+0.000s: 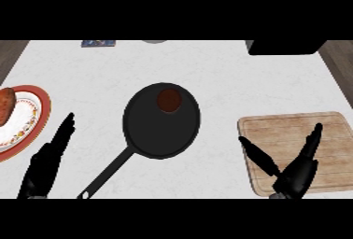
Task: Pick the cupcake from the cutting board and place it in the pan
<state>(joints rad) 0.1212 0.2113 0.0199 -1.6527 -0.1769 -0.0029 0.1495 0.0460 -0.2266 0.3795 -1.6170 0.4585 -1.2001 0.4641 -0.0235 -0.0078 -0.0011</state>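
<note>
A brown cupcake [169, 100] sits inside the black pan [160, 133], near its far rim. The pan's handle runs toward the lower left. The wooden cutting board [303, 130] lies at the right with nothing on its visible surface. My right hand [295, 173] hovers over the board's near part, open, with fingers and thumb spread apart and holding nothing. My left hand [43, 165] is at the lower left, open with straight fingers pointing up, left of the pan handle.
A red-rimmed patterned plate [31, 119] with a brown food item [5, 105] sits at the left edge. A dark box [286, 46] stands at the back right, and a small blue item [98, 43] at the back.
</note>
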